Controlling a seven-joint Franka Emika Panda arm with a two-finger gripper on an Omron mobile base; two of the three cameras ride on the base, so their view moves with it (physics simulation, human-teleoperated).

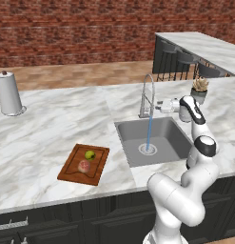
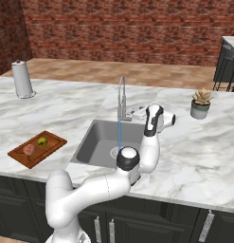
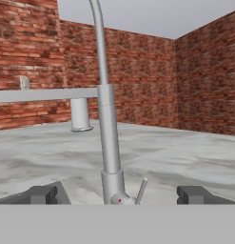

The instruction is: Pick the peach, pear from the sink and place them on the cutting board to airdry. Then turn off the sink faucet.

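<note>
jaws spread wide on the gripper (image 3: 117,194), level with the sink faucet (image 3: 109,138) base (lever between them); paper-towel roll (image 3: 80,114) stands well behind the faucet.

My arm rises from the lower right, and my gripper (image 1: 161,106) sits level just beside the sink faucet (image 1: 147,95), at its 3 o'clock, jaws spread. A blue stream of water runs from the spout down to the drain of the sink (image 1: 171,131). At the sink's 9 o'clock, the cutting board (image 1: 72,167) lies on the marble counter (image 1: 52,128) carrying 2 fruits: the pear (image 1: 90,155) and, at its 7 o'clock, the peach (image 1: 83,166). A paper-towel roll (image 1: 8,93) stands at far 10 o'clock; a potted plant (image 1: 200,88) sits at 2 o'clock.
</note>
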